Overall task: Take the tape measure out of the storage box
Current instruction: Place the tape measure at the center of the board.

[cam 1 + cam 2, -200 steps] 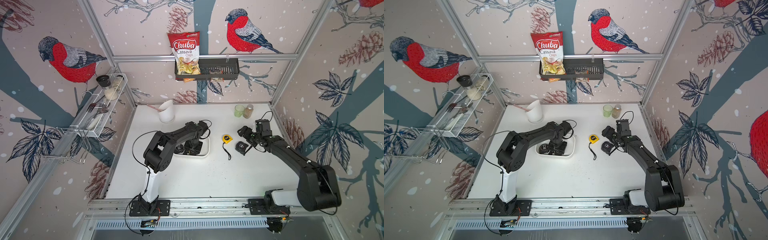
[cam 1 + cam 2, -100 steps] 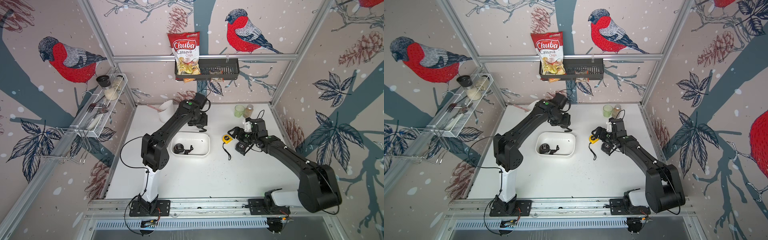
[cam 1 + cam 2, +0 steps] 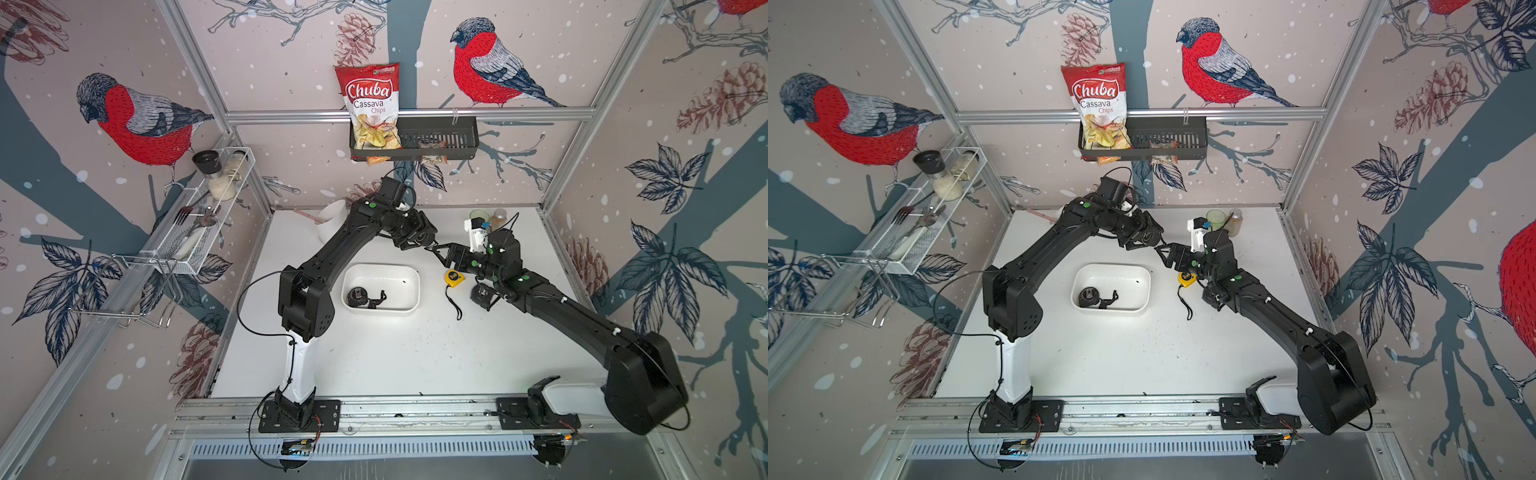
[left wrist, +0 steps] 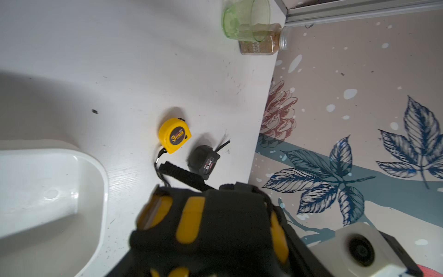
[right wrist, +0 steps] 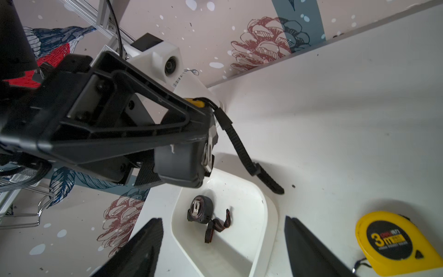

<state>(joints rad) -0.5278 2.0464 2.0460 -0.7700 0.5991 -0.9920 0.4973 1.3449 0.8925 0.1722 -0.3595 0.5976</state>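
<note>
White table (image 3: 395, 353) bears storage box (image 3: 417, 286), yellow tape measure (image 3: 454, 277), black tape measure (image 4: 203, 162).

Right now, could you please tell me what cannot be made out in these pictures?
- Left wrist view: the held tape measure is blurred and cut off by the bottom edge.
- Left wrist view: the storage box runs off the frame, its contents unseen.
- Both top views: the black tape measure on the table is partly hidden by the right arm.
</note>
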